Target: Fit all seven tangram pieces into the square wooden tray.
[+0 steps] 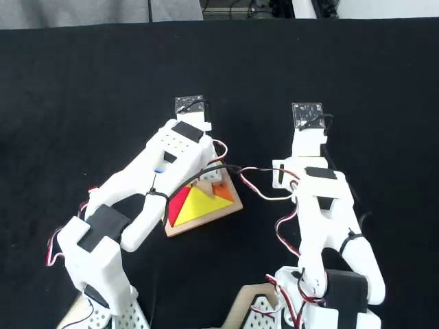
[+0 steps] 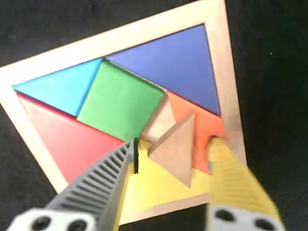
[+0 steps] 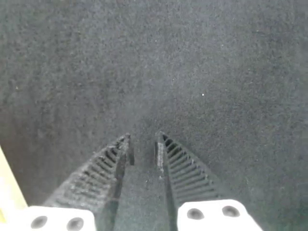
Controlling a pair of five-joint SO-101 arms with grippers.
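Left tool [image 2: 175, 147]: released, one finger on each side of the wooden triangle [image 2: 177, 161]. I'd say it straddles the piece so it can pinch or nudge it; I can't tell if either finger touches it.
Wooden triangle: sits proud, tipped across the yellow piece [image 2: 154, 185] and the orange piece [image 2: 208, 129], not down flat. By my count it's the seventh.
Seated pieces: red triangle [image 2: 67, 139], green square [image 2: 120, 101], cyan triangle [image 2: 62, 86] and blue triangle [image 2: 178, 62], all flat and edge to edge.
Gap: a pale patch [image 2: 161, 122] between green and orange looks like bare floor, probably the slot wanted.
Tray [image 2: 227, 72]: on the surface [image 1: 82, 82], under the left arm, skewed.
Right tool [image 3: 143, 149]: farther off with its fingers narrowly apart, gripping nothing, over bare surface well apart from the tray.
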